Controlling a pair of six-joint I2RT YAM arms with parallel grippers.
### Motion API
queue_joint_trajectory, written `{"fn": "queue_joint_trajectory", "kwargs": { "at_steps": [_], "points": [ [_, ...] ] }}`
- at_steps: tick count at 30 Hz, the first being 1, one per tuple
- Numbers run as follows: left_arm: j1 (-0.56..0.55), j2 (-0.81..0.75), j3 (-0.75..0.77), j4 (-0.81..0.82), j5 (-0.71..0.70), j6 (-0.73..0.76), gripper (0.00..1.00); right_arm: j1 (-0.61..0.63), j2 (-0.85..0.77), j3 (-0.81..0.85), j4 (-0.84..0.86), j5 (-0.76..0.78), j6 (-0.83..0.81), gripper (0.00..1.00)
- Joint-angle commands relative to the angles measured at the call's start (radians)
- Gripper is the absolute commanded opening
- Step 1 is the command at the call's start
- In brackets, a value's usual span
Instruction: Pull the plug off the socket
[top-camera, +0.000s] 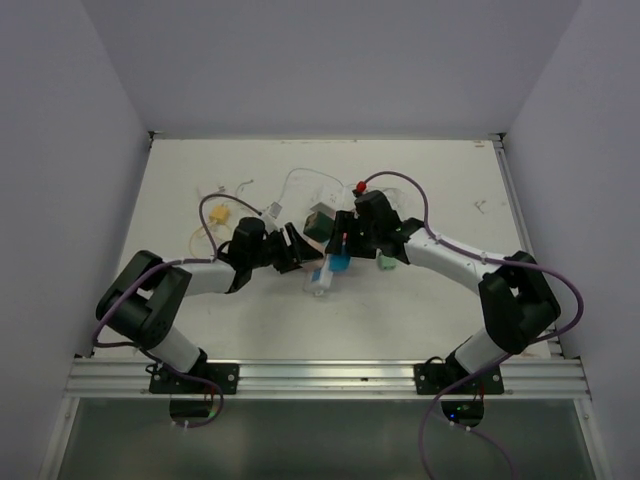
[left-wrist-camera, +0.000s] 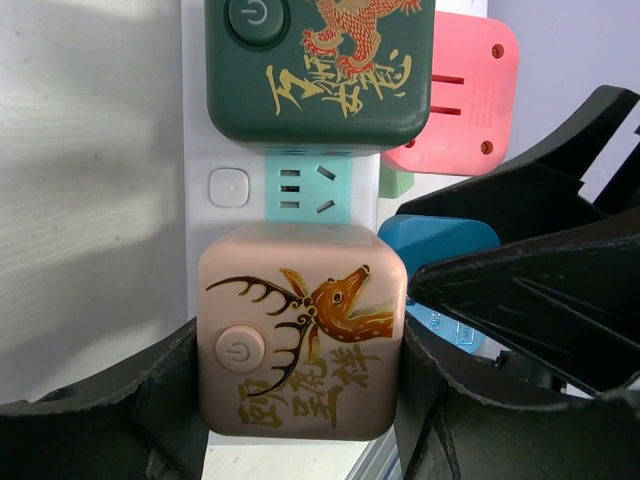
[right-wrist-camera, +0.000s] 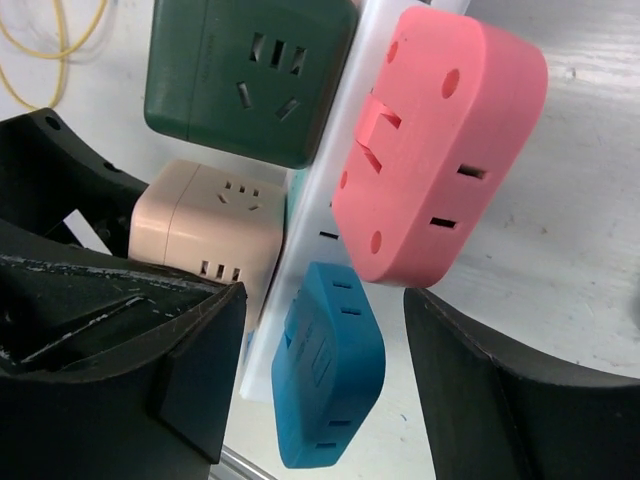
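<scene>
The socket, a long white power strip (left-wrist-camera: 230, 150), is held off the table between both grippers; it also shows in the top view (top-camera: 320, 282) and the right wrist view (right-wrist-camera: 315, 200). A beige cube plug with a deer picture (left-wrist-camera: 300, 345) and a dark green cube plug (left-wrist-camera: 320, 60) sit on one face. A pink plug (right-wrist-camera: 440, 140) and a blue plug (right-wrist-camera: 330, 370) sit on the other. My left gripper (left-wrist-camera: 300, 400) is shut on the beige cube plug. My right gripper (right-wrist-camera: 325, 335) is open, its fingers (right-wrist-camera: 150, 350) straddling the blue plug without touching it.
Yellow cable (top-camera: 215, 212) and thin white cords (top-camera: 300, 185) lie on the table behind the arms. A small green piece (top-camera: 386, 263) lies under the right arm. White walls close three sides; an aluminium rail (top-camera: 320, 375) runs along the near edge.
</scene>
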Motion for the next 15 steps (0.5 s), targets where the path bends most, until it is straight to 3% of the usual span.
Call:
{"fn": "queue_joint_trajectory", "kwargs": {
  "at_steps": [1, 8, 15],
  "points": [
    [-0.034, 0.043, -0.045, 0.145, 0.002, -0.042, 0.38, 0.013, 0.011, 0.047, -0.084, 0.057, -0.002, 0.68],
    [-0.113, 0.118, -0.015, 0.235, -0.038, -0.096, 0.37, 0.035, 0.007, 0.060, -0.130, 0.098, 0.006, 0.70],
    [-0.124, 0.093, -0.025, 0.203, -0.103, -0.077, 0.33, 0.035, -0.059, 0.057, -0.196, 0.145, 0.012, 0.49]
  ]
}}
